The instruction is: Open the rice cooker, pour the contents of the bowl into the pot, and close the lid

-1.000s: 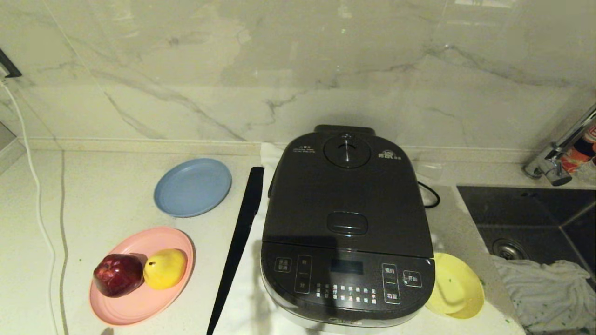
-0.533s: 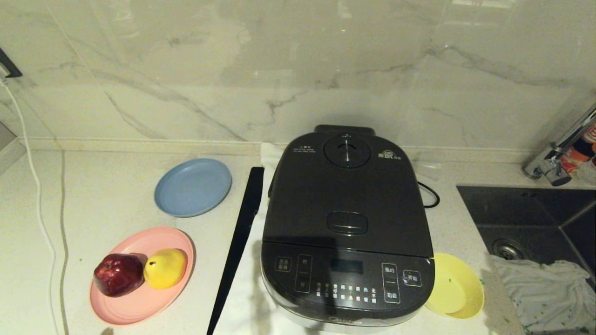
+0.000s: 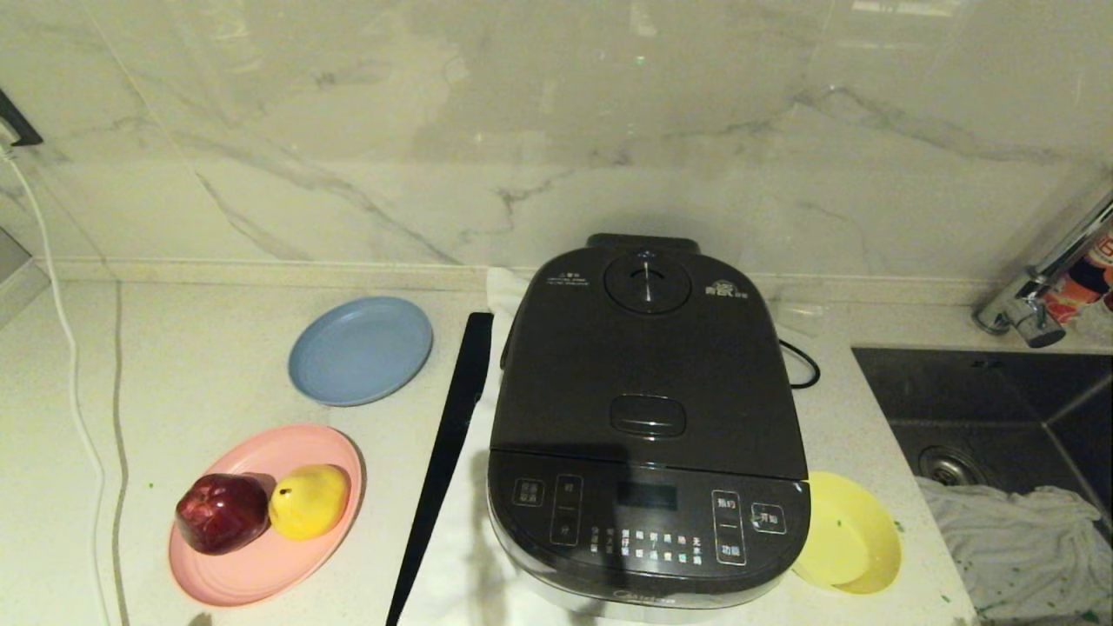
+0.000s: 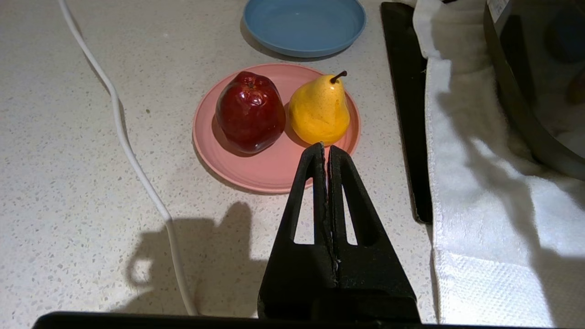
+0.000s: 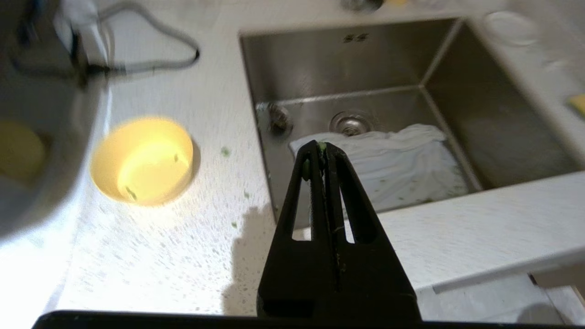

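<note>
the large dark grey-black rice cooker (image 3: pixel 648 426) sat at centre of the head view, its dark grey hinged lid (image 3: pixel 648 365) down; the small pale yellow round plastic bowl (image 3: pixel 848 532) stood just beside its lower right corner, nearly empty, a few chopped green bits (image 5: pixel 130 193) inside; the task looked finished; no arm showed in the head view; the right wrist view alone showed the right gripper (image 5: pixel 321 148), fingers pressed together on nothing, a green fleck stuck at the tips, the bowl lying left of them in frame, the steel sink (image 5: pixel 365 96) beyond; the left wrist view showed the left gripper (image 4: pixel 325 147) clenched empty before the pink plate (image 4: pixel 274 169); the right arm was nearer the bowl.
</note>
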Motion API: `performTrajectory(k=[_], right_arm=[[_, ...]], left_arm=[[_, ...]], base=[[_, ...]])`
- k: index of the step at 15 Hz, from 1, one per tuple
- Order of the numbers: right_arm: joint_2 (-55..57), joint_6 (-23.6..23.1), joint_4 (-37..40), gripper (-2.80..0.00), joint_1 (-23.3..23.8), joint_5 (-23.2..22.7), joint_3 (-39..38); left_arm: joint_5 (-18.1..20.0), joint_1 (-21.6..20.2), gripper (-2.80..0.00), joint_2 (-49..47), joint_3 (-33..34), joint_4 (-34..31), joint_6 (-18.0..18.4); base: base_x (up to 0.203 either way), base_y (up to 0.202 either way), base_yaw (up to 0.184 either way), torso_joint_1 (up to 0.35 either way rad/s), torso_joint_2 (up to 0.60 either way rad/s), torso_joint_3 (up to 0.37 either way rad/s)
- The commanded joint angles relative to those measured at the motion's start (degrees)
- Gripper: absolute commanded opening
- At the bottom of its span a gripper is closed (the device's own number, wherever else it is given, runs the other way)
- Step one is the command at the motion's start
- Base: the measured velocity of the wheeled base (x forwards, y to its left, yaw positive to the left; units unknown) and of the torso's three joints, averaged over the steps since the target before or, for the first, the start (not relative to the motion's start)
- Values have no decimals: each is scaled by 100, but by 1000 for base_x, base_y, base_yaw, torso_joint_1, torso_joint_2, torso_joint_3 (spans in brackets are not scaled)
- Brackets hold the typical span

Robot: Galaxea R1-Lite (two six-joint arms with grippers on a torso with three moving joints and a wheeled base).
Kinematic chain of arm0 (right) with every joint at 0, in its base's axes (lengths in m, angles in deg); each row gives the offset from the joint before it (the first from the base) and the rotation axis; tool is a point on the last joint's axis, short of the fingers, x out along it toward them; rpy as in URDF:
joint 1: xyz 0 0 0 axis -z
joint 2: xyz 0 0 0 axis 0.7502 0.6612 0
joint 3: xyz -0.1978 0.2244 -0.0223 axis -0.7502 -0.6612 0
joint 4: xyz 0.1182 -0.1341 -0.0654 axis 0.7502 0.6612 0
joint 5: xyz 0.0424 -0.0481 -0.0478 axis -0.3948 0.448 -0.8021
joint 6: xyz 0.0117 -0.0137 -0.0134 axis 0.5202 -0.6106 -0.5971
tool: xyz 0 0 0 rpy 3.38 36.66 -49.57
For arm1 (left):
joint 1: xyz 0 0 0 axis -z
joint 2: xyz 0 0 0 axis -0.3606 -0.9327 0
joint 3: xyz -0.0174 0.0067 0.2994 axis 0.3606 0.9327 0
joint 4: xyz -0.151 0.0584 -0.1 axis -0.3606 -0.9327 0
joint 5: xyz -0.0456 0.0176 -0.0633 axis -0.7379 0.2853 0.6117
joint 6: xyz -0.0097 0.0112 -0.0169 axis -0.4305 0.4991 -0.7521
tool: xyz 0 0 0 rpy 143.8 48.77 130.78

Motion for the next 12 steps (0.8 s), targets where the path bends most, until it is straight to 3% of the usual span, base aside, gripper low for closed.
performTrajectory(k=[1, 3, 4, 6, 12], right_arm=[[-253, -328, -1014, -280, 8, -276, -1286], [-258, -627, -2219, -280, 6, -1198, -1941], [-261, -652, -2269, -280, 5, -1596, -2058], [-235, -600, -1839, -280, -2, -1658, -2092], [-236, -665, -1886, -280, -13, -1681, -2095]], left_arm=[[-4, 1, -280, 4, 23, 2, 0], [-4, 1, -280, 4, 18, 2, 0], [-4, 1, -280, 4, 18, 2, 0], [-4, 1, -280, 4, 18, 2, 0], [-4, 1, -280, 4, 18, 2, 0]], base=[[0, 0, 0, 0, 0, 0], [0, 0, 0, 0, 0, 0], [0, 0, 0, 0, 0, 0], [0, 0, 0, 0, 0, 0], [0, 0, 0, 0, 0, 0]])
